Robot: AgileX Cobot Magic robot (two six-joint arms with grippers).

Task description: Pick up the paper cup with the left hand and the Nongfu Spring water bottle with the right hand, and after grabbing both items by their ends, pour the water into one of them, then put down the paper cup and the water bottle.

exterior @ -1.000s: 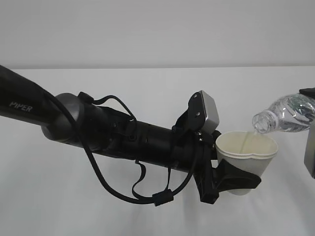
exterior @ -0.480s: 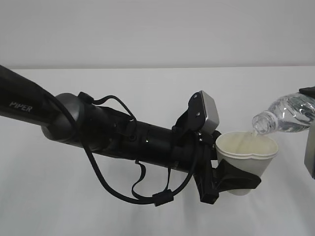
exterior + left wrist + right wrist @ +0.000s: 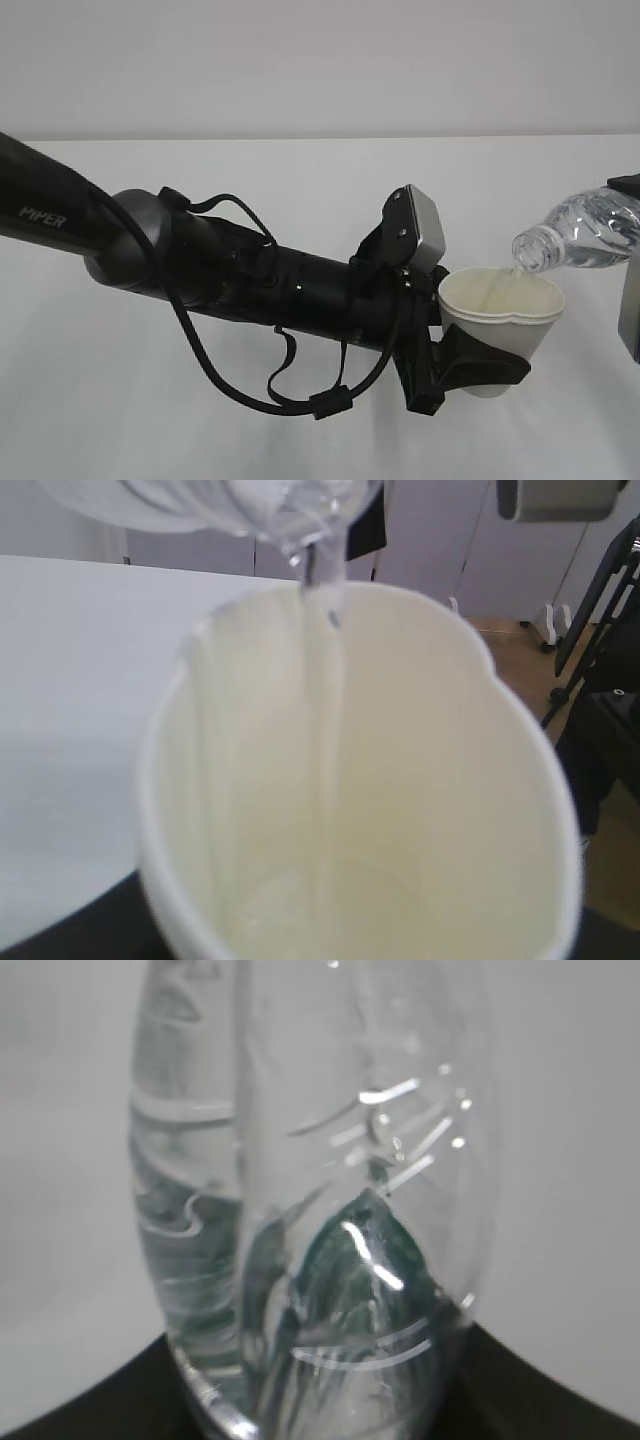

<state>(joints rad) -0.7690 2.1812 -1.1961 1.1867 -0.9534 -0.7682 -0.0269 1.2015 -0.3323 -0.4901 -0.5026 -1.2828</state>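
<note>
While squeezed, paper cup (image 3: 502,310) between jaws

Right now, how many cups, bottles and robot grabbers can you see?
Paper cup: 1
Water bottle: 1
Robot grippers: 2, the left gripper holding the cup, the right gripper holding the bottle at the picture's edge
Total: 4

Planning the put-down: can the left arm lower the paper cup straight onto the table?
Probably yes: the left pincer grips the paper cup above bare white table, nothing beneath it.
</note>
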